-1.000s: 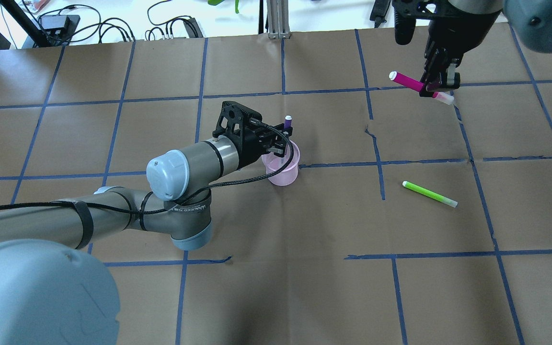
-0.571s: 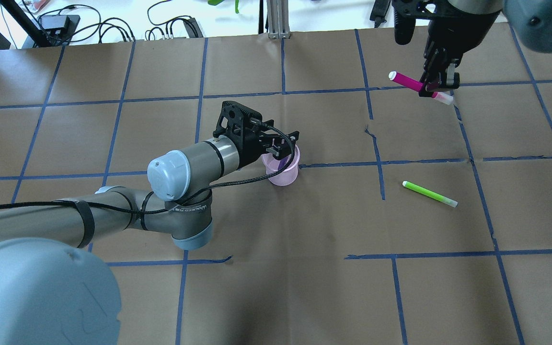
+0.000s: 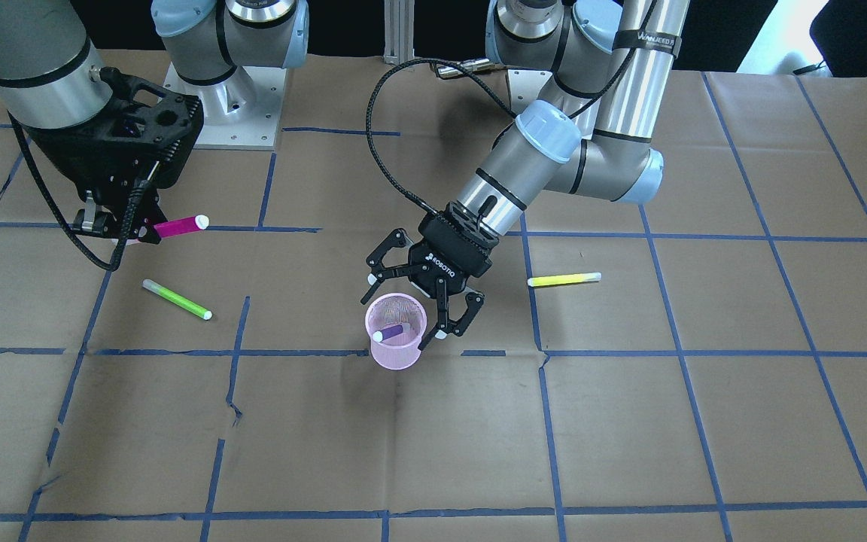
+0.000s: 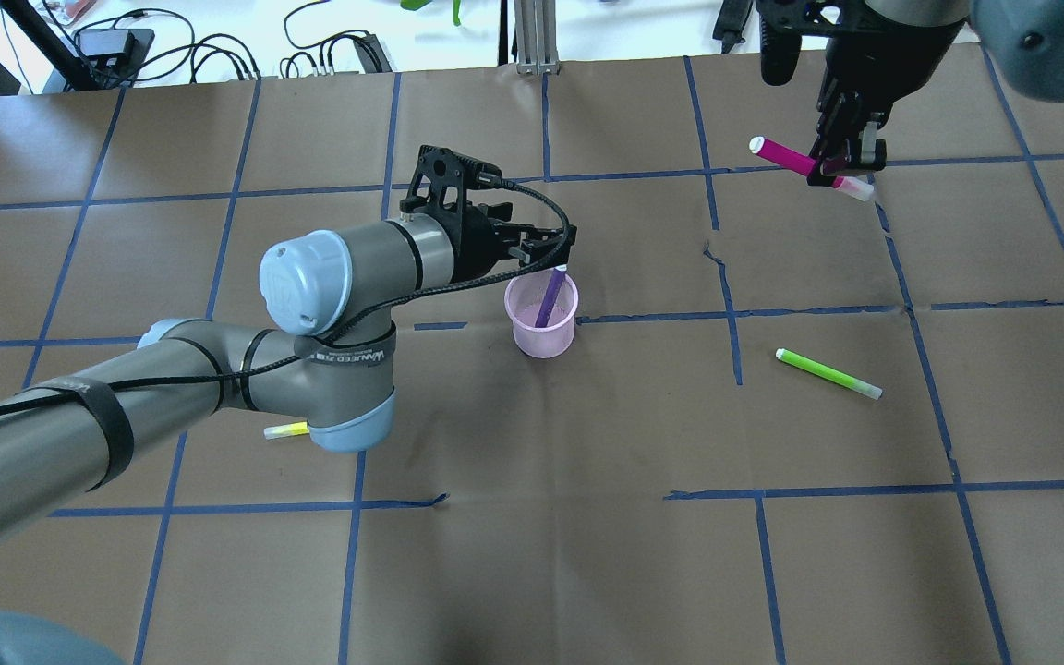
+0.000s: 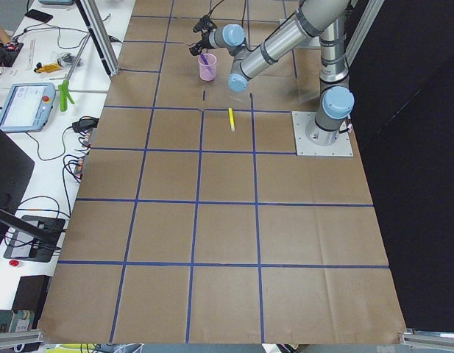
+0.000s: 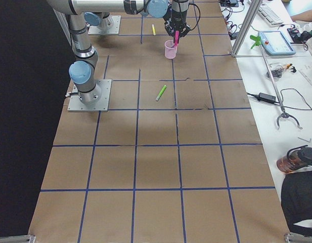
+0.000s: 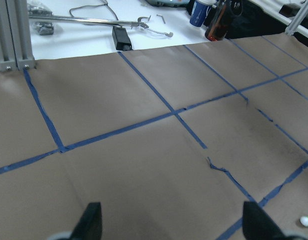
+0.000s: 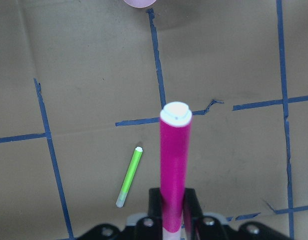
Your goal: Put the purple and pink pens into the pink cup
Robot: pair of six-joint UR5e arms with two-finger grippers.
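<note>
The pink mesh cup (image 3: 393,357) stands mid-table, and it also shows in the overhead view (image 4: 542,340). The purple pen (image 3: 390,332) leans inside it (image 4: 548,297). My left gripper (image 3: 404,309) is open and empty, just above and behind the cup's rim (image 4: 558,251); the left wrist view shows its fingers (image 7: 91,221) spread wide. My right gripper (image 3: 129,229) is shut on the pink pen (image 3: 177,224), holding it level above the table far to the cup's right (image 4: 783,155). The pink pen (image 8: 173,165) fills the right wrist view.
A green pen (image 4: 828,373) (image 3: 176,299) lies on the brown paper between the cup and my right gripper. A yellow pen (image 3: 563,279) lies beside my left arm, partly hidden under the elbow in the overhead view (image 4: 285,430). Cables sit beyond the far edge.
My left gripper opened and let the purple pen drop into the cup, then rose and drew back from the rim. The right gripper and pink pen have not moved.
</note>
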